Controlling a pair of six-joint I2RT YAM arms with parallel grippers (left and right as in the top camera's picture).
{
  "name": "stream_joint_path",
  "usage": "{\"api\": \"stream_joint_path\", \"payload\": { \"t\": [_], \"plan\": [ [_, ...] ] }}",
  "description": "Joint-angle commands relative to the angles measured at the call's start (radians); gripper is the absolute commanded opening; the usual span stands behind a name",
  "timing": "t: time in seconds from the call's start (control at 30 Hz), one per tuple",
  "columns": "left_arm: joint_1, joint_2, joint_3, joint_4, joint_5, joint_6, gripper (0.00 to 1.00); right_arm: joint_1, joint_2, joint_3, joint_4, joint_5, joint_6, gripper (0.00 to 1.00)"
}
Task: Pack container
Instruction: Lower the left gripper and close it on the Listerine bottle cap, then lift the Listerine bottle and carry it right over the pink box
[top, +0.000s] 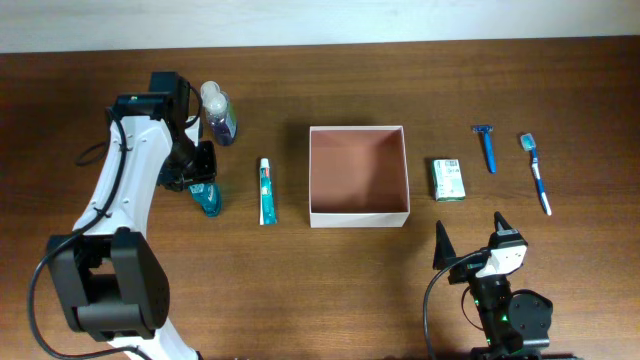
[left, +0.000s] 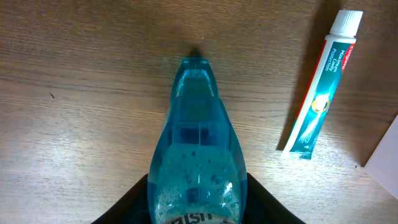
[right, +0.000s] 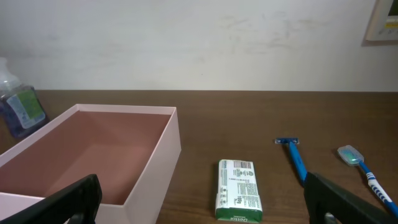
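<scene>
Container (top: 360, 215) mid-table, left end effector (top: 205, 192) angled down, pinching teal bottle (left: 198, 143), right end effector (top: 469, 225) spread, held level

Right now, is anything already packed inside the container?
No, the container shows a bare pinkish-brown floor from wall to wall in the overhead view.

There is one container (top: 358, 172) and two bottles: one teal bottle (top: 207, 202) and one blue bottle (top: 218, 112). There is one toothpaste (top: 266, 190), one razor (top: 486, 146) and one toothbrush (top: 536, 170). One small green-and-white box (top: 448, 179), possibly soap, makes seven things in all.
</scene>
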Motion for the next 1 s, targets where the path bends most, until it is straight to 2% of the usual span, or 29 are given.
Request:
{"api": "stream_joint_path", "payload": {
  "t": [0.0,0.23,0.33,0.53,0.8,0.97],
  "plan": [
    [0.004,0.015,0.030,-0.007,0.002,0.005,0.13,-0.003,-0.011,-0.005,-0.006,-0.002,-0.007,0.99],
    [0.003,0.014,0.170,-0.100,0.041,0.005,0.10,-0.003,-0.010,-0.005,-0.006,-0.002,-0.007,0.98],
    [-0.002,0.014,0.264,-0.161,0.054,0.005,0.05,-0.003,-0.010,-0.005,-0.006,-0.002,-0.007,0.99],
    [-0.032,0.014,0.464,-0.257,0.092,0.005,0.03,-0.003,-0.011,-0.005,-0.006,-0.002,-0.007,0.99],
    [-0.171,0.014,0.686,-0.273,0.163,-0.026,0.02,-0.003,-0.010,-0.005,-0.006,-0.002,-0.007,0.99],
    [-0.299,0.014,0.747,-0.199,0.161,-0.064,0.01,-0.003,-0.011,-0.005,-0.006,-0.002,-0.007,0.99]
  ]
}}
